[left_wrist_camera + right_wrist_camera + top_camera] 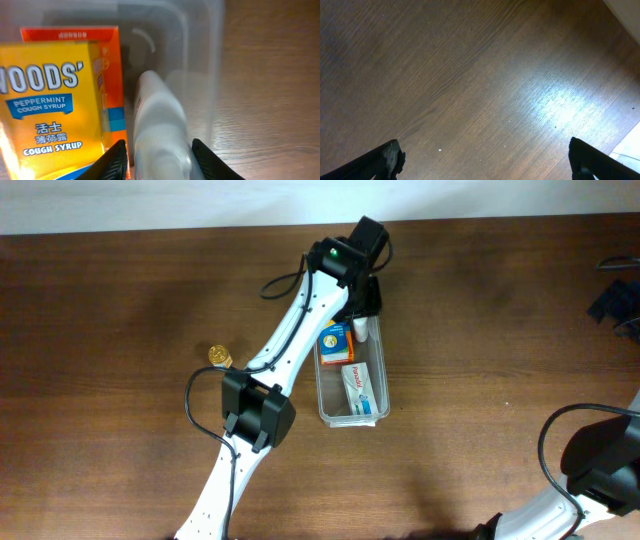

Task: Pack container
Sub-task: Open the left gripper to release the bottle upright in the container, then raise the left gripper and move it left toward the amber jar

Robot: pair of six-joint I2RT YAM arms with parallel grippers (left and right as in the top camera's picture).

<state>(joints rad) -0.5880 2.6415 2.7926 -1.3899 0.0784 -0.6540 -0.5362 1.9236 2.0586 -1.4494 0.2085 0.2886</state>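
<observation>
1. Container [321,392]: clear bin, set at mid-table, long axis running away from the robot.
2. Contents: yellow cough syrup box [47,100] at the far end, a white box [358,388] with red lettering at the near end, and a white bottle [157,112] in the gap between the cough syrup box and the container wall.
3. Left gripper [159,146]: narrowed about the white bottle, a finger along each side. The bottle is judged held.
4. Right gripper [485,160]: spread wide, nothing between the fingers, above bare table [470,75], well apart from the container.
5. Step in hand, as judged: the bottle is being seated. It should be lowered until the floor bears it. The fingers should be parted only slightly, so that the cough syrup box is not nudged, and then withdrawn straight upward.
</observation>
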